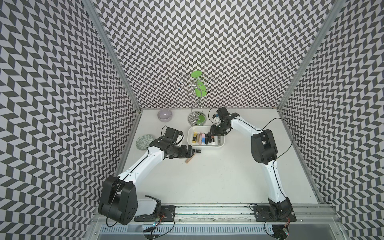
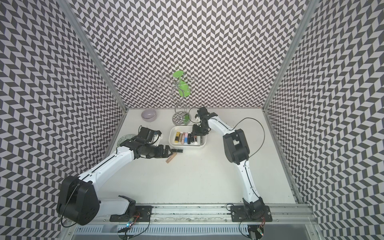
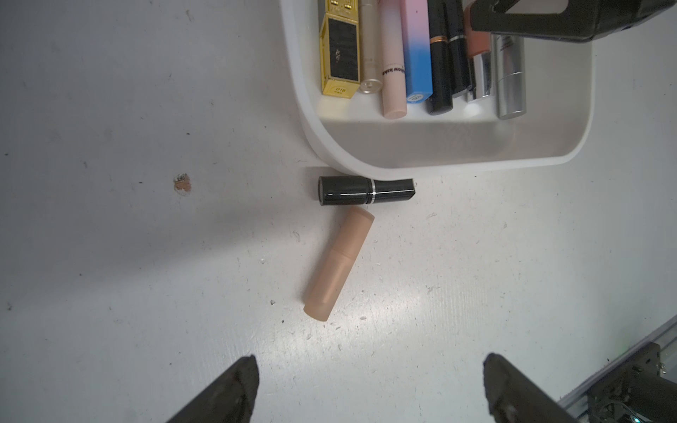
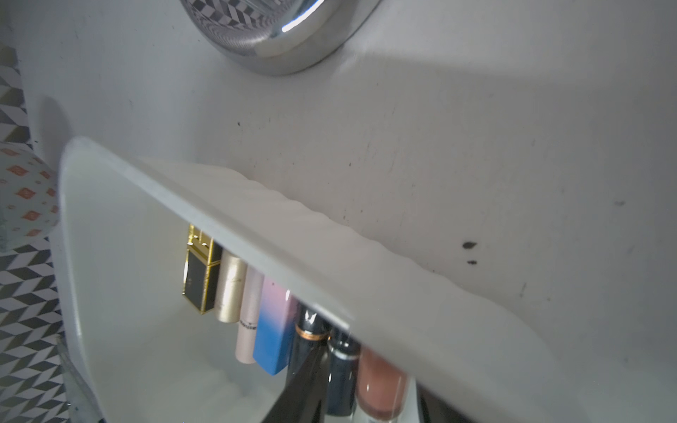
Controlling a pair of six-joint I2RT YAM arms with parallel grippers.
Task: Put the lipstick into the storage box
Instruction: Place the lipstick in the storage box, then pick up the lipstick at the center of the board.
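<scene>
The white storage box [image 1: 190, 137] [image 2: 171, 136] [image 3: 439, 161] [image 4: 256, 234] sits mid-table and holds a row of several lipsticks. On the table in front of its left corner lie a black lipstick [image 1: 197, 150] [image 3: 366, 189] and a beige lipstick [image 1: 189, 160] [image 3: 339, 263]. My left gripper [image 1: 193, 154] [image 3: 370, 384] hovers open just short of them, with nothing between its fingers. My right gripper [image 1: 215, 136] [image 4: 366, 395] reaches down into the right part of the box. Its jaws stand apart around a rose-brown lipstick [image 4: 379, 384] that lies beside a dark one.
A lilac bowl [image 1: 164, 115] stands at the back left and a green-patterned plate [image 1: 143, 141] lies under my left wrist. A chrome wire stand [image 1: 196, 119] [image 4: 278, 44] with green leaves rises just behind the box. Patterned walls close in three sides.
</scene>
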